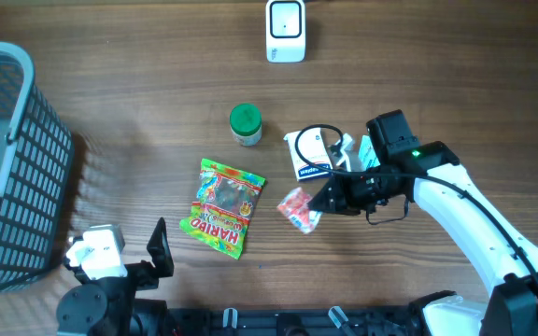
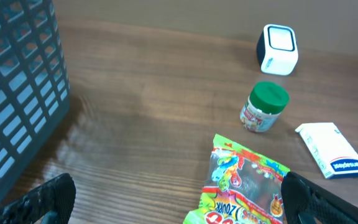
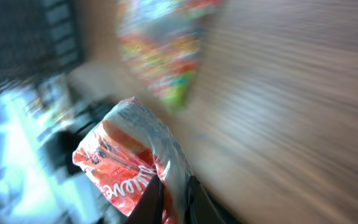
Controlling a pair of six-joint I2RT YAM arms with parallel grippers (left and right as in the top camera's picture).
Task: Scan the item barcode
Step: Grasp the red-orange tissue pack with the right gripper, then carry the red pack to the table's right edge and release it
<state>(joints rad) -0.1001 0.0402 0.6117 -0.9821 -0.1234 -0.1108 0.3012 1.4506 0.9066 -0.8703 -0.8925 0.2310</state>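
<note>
— Snack packet [image 1: 299, 207]: where is it?
— In the right gripper [image 1: 319, 203], whose jaws are clenched on one edge of it, over the middle of the table [image 1: 138, 112], a bit toward the near edge.
— And the left gripper [image 2: 179, 205]?
— Spread wide, grasping nothing, at the near left corner.
— What's around the packet?
— A candy bag [image 1: 222, 207] lies just left of it and a white box [image 1: 308, 154] just behind, with a green-lidded jar [image 1: 245, 124] further back. The scanner [image 1: 286, 31] stands at the far edge, and a basket [image 1: 17, 168] sits along the left edge.
</note>
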